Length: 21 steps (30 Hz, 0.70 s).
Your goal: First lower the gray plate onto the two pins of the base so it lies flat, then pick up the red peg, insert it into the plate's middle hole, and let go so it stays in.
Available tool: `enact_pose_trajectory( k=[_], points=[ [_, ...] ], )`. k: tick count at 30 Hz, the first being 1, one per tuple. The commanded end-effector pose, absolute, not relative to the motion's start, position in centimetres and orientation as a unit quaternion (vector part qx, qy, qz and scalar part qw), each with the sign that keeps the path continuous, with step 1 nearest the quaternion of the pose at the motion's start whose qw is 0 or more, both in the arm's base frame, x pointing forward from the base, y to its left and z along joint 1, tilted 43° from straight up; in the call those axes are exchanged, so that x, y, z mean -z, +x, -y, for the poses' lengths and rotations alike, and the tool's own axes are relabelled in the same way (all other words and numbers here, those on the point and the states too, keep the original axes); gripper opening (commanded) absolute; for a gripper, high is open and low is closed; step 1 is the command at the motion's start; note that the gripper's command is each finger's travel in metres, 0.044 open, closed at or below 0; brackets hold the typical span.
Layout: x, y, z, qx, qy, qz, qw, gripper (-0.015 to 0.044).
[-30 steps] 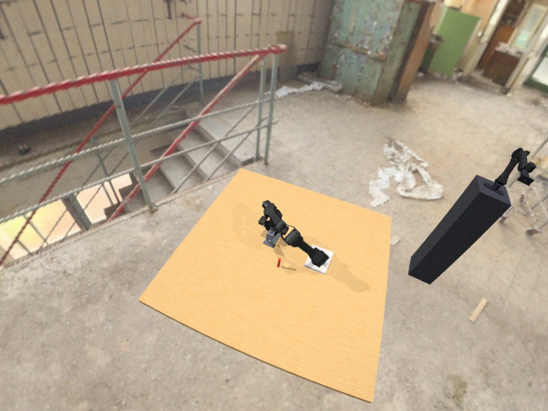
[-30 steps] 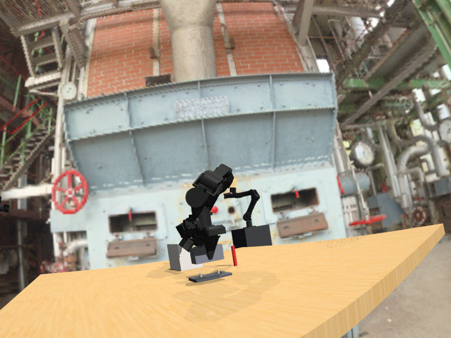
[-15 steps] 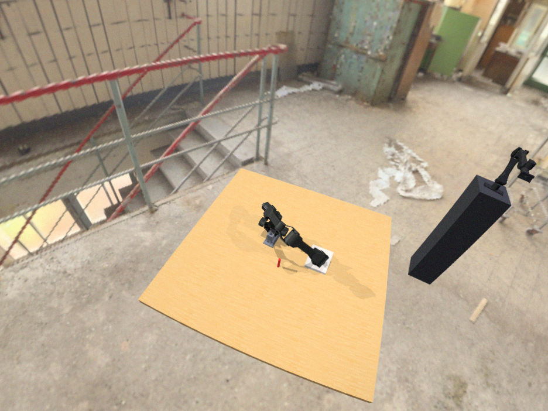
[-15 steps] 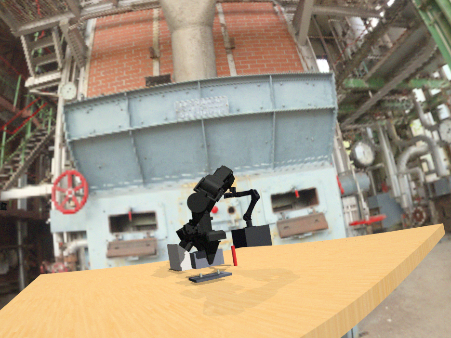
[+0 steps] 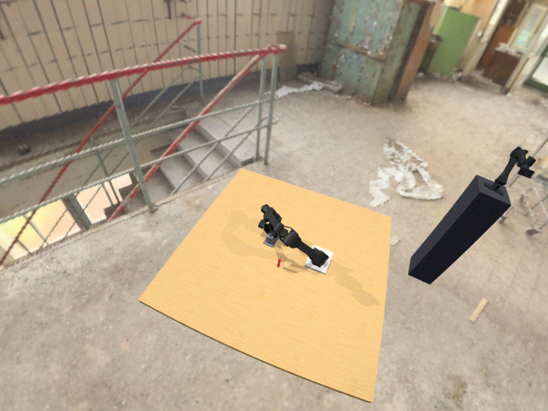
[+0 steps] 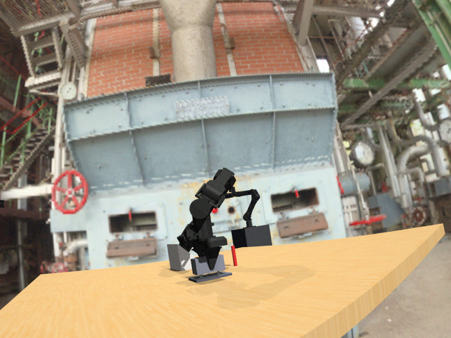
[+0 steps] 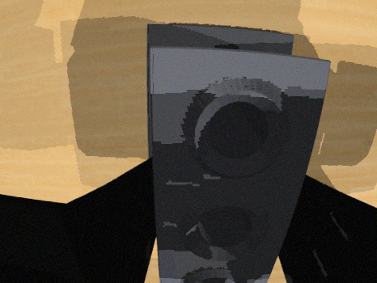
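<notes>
My gripper is shut on the gray plate, gripping it across its narrow width. The plate is held nearly level just above the dark base. A narrow gap with short parts of the pins shows between them in the exterior view. In the wrist view the plate covers most of the base, whose far end shows beyond the plate; the pins are hidden there. The red peg stands upright on the table, apart from the base.
The wooden table carries the arm's white mount. A tall dark pedestal with another black arm stands beyond the table edge.
</notes>
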State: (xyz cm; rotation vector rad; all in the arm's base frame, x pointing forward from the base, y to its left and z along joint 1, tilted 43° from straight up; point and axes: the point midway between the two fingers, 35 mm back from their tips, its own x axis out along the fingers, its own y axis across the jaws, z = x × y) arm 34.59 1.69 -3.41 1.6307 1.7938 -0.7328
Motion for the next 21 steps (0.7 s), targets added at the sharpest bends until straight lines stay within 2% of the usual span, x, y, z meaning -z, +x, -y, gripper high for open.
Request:
enact_pose_trajectory(
  k=[1,9,21],
  points=[
    [3.94,34.39,-2.14,0.278,0.614,-0.677,0.294,0.0000],
    [3.60,34.54,-1.88,0.276,0.614,-0.676,0.300,0.0000],
    [3.60,34.54,-1.88,0.276,0.614,-0.676,0.300,0.0315]
  ],
)
